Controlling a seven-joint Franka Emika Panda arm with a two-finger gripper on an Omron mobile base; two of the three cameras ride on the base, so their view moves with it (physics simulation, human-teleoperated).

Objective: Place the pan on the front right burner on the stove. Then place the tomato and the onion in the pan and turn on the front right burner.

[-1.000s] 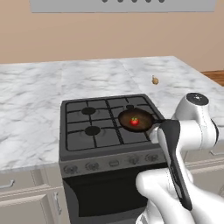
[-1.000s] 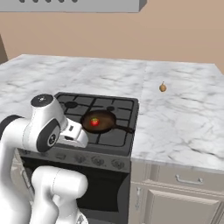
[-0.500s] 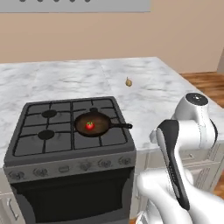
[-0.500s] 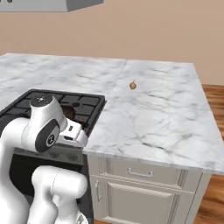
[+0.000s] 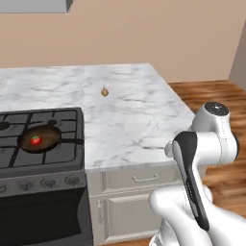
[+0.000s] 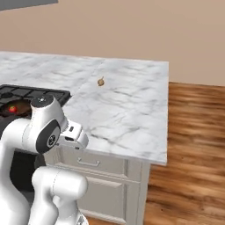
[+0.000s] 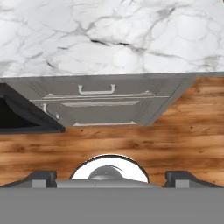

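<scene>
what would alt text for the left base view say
A small tan onion sits alone on a marble counter, right of a dark gas stove where a pan holding a red tomato rests on the front right burner. The white robot arm rises at lower right.

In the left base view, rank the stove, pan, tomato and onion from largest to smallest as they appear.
1. stove
2. pan
3. tomato and onion: both look alike in size, and the onion lies farther from the camera, so I won't rank them.
</scene>
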